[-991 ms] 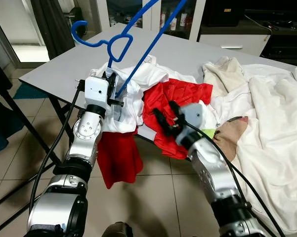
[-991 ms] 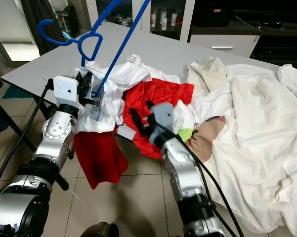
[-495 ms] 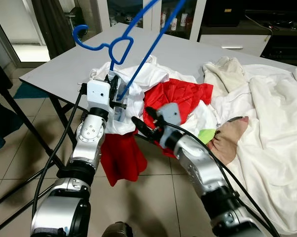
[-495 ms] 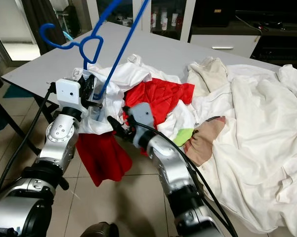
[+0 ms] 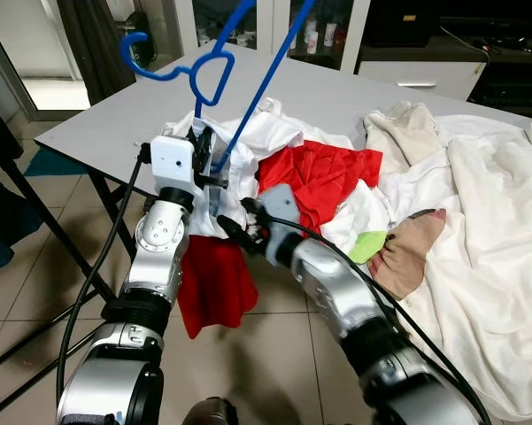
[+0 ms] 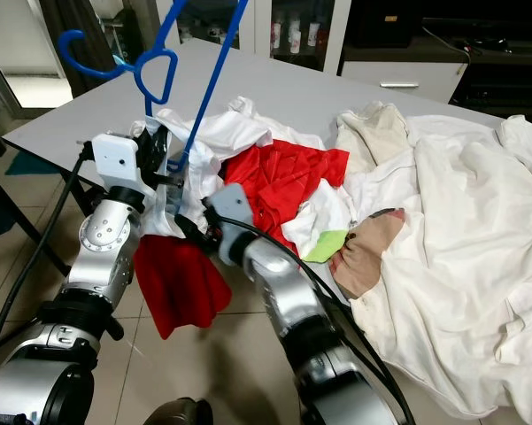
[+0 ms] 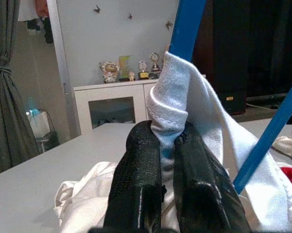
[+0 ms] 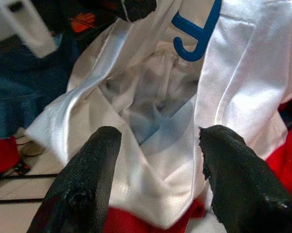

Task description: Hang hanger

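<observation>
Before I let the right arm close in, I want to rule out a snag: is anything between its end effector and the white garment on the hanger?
Nothing visible. The right end effector is open, with the white garment right ahead; the blue hanger stays above.

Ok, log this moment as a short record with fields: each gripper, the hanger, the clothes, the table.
left gripper: shut on the white shirt, held up at the table's near edge
right gripper: open, fingers either side of the white shirt's hanging cloth, just below the left gripper
hanger: blue, partly inside the white shirt, hook up in the air
red garment: hangs off the table edge
white sheet: heaped to the right
table: grey, bare at the far left
</observation>
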{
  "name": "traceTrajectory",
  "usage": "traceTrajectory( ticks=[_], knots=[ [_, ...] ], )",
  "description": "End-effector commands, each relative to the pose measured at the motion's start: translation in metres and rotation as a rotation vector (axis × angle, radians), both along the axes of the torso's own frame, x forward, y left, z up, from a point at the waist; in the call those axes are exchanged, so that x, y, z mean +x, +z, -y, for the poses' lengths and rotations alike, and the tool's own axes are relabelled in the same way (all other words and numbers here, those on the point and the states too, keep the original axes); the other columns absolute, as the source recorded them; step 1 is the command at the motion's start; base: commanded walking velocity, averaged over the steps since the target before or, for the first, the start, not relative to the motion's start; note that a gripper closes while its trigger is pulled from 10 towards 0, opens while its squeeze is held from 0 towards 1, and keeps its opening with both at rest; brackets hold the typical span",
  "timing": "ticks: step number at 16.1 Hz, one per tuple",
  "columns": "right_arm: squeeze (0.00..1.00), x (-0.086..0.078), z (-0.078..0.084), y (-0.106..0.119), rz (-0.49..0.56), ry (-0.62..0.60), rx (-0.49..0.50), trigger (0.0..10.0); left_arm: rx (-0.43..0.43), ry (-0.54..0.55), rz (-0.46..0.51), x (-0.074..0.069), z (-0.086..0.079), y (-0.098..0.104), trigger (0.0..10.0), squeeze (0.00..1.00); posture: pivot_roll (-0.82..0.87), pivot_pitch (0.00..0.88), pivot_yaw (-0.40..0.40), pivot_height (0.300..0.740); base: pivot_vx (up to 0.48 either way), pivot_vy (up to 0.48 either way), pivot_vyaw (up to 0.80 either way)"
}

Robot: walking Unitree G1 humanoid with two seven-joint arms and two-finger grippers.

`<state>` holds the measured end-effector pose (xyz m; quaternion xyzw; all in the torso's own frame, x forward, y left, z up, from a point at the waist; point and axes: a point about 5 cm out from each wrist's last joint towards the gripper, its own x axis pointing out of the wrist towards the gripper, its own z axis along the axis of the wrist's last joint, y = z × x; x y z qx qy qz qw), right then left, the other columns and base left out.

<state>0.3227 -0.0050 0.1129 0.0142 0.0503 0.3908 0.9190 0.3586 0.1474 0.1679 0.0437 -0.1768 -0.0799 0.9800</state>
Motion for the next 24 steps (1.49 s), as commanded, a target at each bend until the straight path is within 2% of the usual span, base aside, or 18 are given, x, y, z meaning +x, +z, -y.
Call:
traceTrajectory(
  ticks=[1, 3, 8, 11, 13, 17, 18, 19, 24],
  knots=[
    [0.0, 0.005, -0.002, 0.005, 0.026, -0.03, -0.003, 10.0, -0.005, -0.005, 0.011, -0.001, -0.002, 0.003, 10.0, 0.0, 0.17, 0.0, 0.032, 0.74, 0.0, 0.0, 0.0],
    [0.0, 0.015, 0.0, 0.009, 0.016, -0.116, 0.013, 10.0, -0.019, -0.019, 0.005, -0.003, 0.003, 0.003, 10.0, 0.0, 0.17, 0.0, 0.034, 0.74, 0.0, 0.0, 0.0],
    [0.0, 0.027, 0.003, 0.021, 0.0, -0.2, 0.122, 10.0, -0.031, -0.068, -0.018, -0.01, 0.019, -0.004, 10.0, 0.0, 0.17, 0.001, 0.035, 0.74, 0.0, 0.0, 0.0],
    [0.0, 0.023, -0.008, 0.027, -0.007, -0.113, 0.193, 10.0, -0.033, -0.075, -0.021, -0.011, 0.021, -0.003, 10.0, 0.0, 0.17, 0.001, 0.035, 0.74, 0.0, 0.0, 0.0],
    [0.0, 0.02, -0.014, 0.024, -0.027, -0.077, 0.208, 10.0, -0.035, -0.077, -0.019, -0.011, 0.021, -0.001, 10.0, 0.0, 0.17, 0.001, 0.035, 0.74, 0.0, 0.0, 0.0],
    [0.0, 0.016, -0.019, 0.024, -0.069, -0.011, 0.263, 10.0, -0.035, -0.077, -0.014, -0.011, 0.021, 0.001, 10.0, 0.0, 0.18, 0.001, 0.038, 0.74, 0.0, 0.0, 0.0],
    [0.0, 0.014, -0.022, 0.024, -0.084, 0.021, 0.282, 7.0, -0.034, -0.076, -0.007, -0.011, 0.02, 0.004, 10.0, 0.0, 0.18, 0.002, 0.039, 0.74, 0.0, 0.0, 0.0],
    [0.0, 0.012, -0.023, 0.023, -0.09, 0.037, 0.289, 0.0, -0.031, -0.072, 0.003, -0.01, 0.018, 0.007, 10.0, 0.0, 0.18, 0.002, 0.039, 0.74, 0.0, 0.0, 0.0],
    [0.0, 0.011, -0.022, 0.024, -0.089, 0.046, 0.329, 0.0, -0.016, -0.05, 0.02, -0.005, 0.006, 0.016, 10.0, 0.0, 0.18, 0.0, 0.042, 0.74, 0.0, 0.0, 0.0]
  ],
)
